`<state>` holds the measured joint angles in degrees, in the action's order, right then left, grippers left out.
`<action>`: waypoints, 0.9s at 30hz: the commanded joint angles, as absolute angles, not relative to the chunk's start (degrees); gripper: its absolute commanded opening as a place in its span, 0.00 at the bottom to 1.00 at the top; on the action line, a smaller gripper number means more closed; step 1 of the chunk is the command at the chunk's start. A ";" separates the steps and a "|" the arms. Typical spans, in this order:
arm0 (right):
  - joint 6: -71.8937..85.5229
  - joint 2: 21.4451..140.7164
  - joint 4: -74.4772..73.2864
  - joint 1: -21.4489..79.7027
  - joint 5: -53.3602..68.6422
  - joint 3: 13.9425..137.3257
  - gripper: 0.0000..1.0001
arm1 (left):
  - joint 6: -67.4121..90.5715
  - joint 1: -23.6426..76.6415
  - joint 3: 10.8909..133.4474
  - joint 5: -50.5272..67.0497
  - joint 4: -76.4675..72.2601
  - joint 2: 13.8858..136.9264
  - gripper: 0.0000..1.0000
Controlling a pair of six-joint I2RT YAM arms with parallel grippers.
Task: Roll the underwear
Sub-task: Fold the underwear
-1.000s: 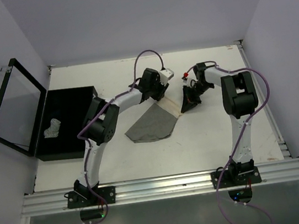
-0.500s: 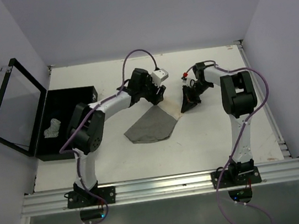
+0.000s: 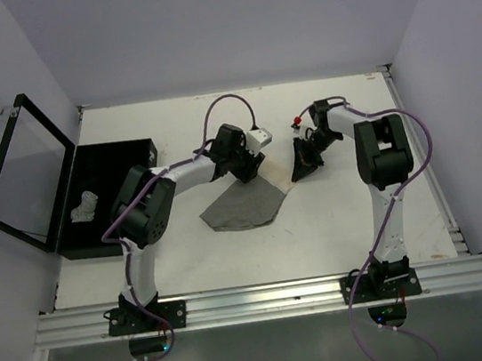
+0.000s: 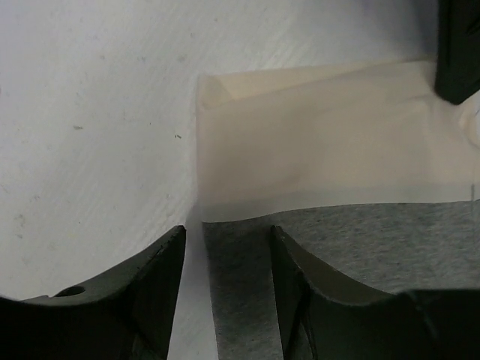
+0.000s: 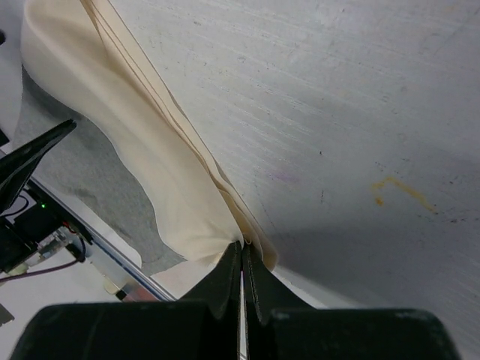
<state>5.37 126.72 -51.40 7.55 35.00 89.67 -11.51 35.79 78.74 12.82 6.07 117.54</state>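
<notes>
1. Underwear (image 3: 242, 204): flat at mid-bench (image 3: 344, 211), grey body w/ cream band along its far-right edge.
2. Left gripper (image 4: 229, 244): fingers spread, low over the grey cloth's edge just by the cream band. One finger is over bare bench, the other over grey. Grips nothing.
3. Right gripper (image 5: 241, 251): fingers pressed together, pinching the cream band's edge. Cloth stands up in a fold there.
4. Black box (image 3: 108, 163): left side of bench, lid up, w/ a pale cloth bundle (image 3: 84, 207) inside.
</notes>
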 commanded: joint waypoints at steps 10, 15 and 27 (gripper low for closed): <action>4.04 119.98 -48.25 7.47 34.10 81.12 0.22 | -21.00 32.17 77.00 23.71 6.94 108.22 0.73; 0.54 115.67 -52.82 6.94 34.11 88.13 0.44 | -23.11 31.99 73.66 26.37 10.54 97.75 0.79; -2.20 121.99 -54.40 9.75 37.44 99.93 0.31 | -18.82 31.29 54.77 25.05 18.99 87.36 0.66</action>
<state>-1.45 119.77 -53.58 7.86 35.70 96.82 -21.54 32.03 58.59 24.08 16.14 86.83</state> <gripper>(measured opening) 0.324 0.670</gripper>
